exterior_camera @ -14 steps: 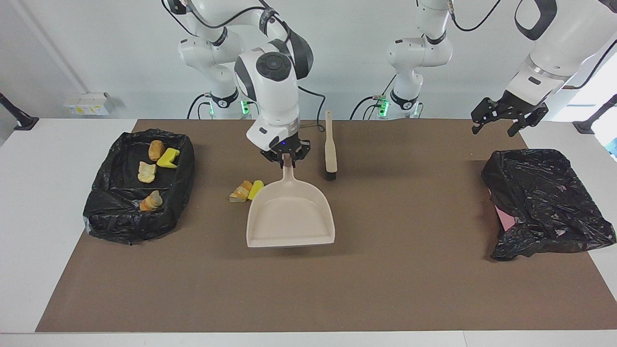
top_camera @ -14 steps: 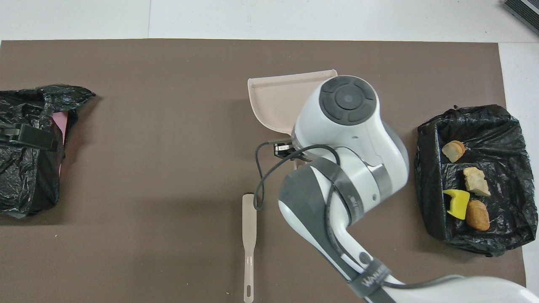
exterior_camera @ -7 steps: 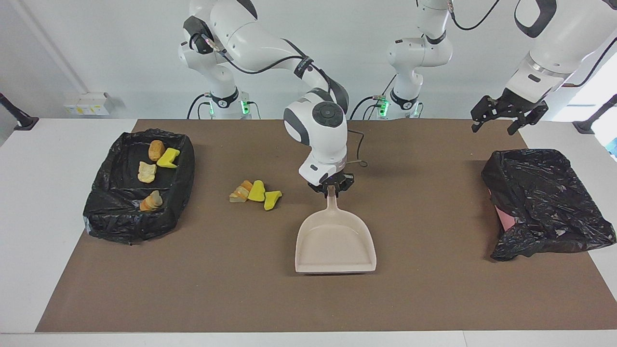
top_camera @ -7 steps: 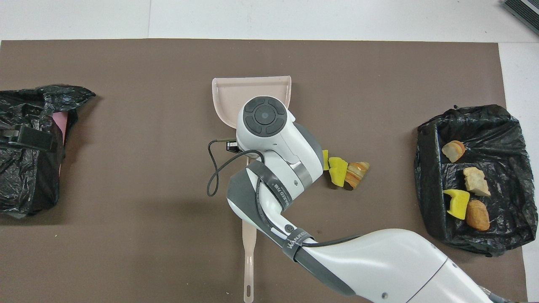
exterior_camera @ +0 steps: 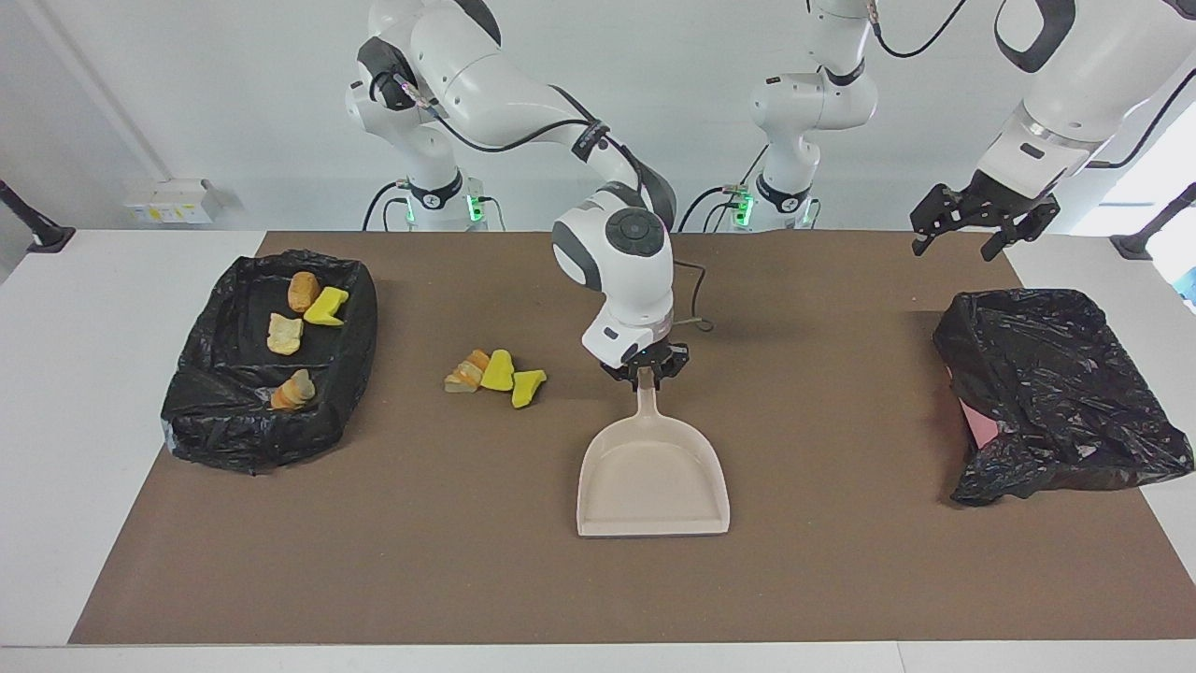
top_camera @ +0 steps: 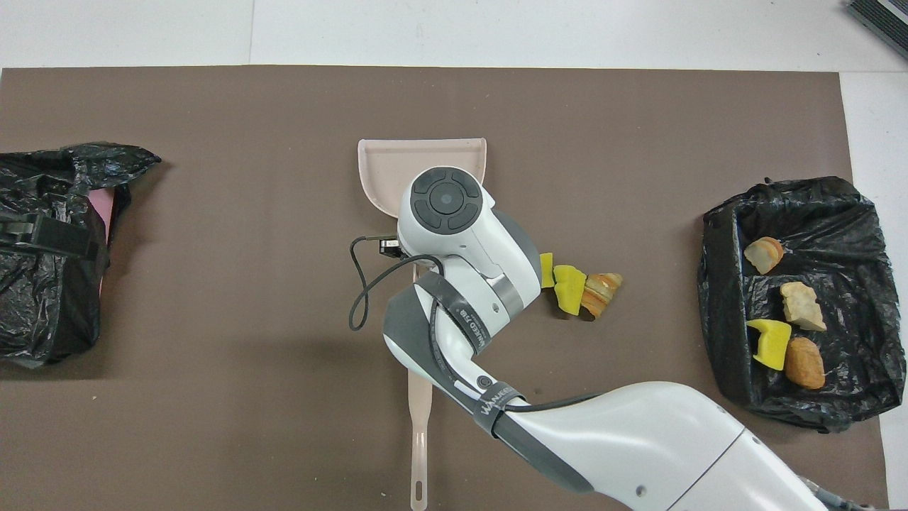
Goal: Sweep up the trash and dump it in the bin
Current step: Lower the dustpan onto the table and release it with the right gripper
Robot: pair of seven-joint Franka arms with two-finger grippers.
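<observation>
Seven lumps of trash on show, and they sit in two groups. Four are in the black-lined bin (exterior_camera: 271,360) at the right arm's end of the table: an orange-brown lump (exterior_camera: 302,291) and a yellow wedge (exterior_camera: 326,306) nearest the robots, a pale beige lump (exterior_camera: 285,334) in the middle, and a beige-and-orange lump (exterior_camera: 293,390) farthest out. Three more lie loose on the brown mat (exterior_camera: 841,561), between the bin and the dustpan: a beige-orange piece (exterior_camera: 466,373) touching a yellow wedge (exterior_camera: 497,371), with a second yellow wedge (exterior_camera: 527,387) just beside that one.

Centre table now. The dustpan (exterior_camera: 652,477) rests flat on the mat, handle pointing toward the robots, pan empty. The right gripper (exterior_camera: 645,369) is down at the tip of that handle (whether the fingers are clamped on it or have let go, I cannot tell). A brush (top_camera: 420,426) lies on the mat nearer the robots, only its head end hidden under the right arm in the overhead view.

Over at the left arm's end, the left gripper (exterior_camera: 976,220) hangs in the air, fingers spread wide, holding nothing, above the mat's corner near a second, crumpled black bag (exterior_camera: 1056,393)
</observation>
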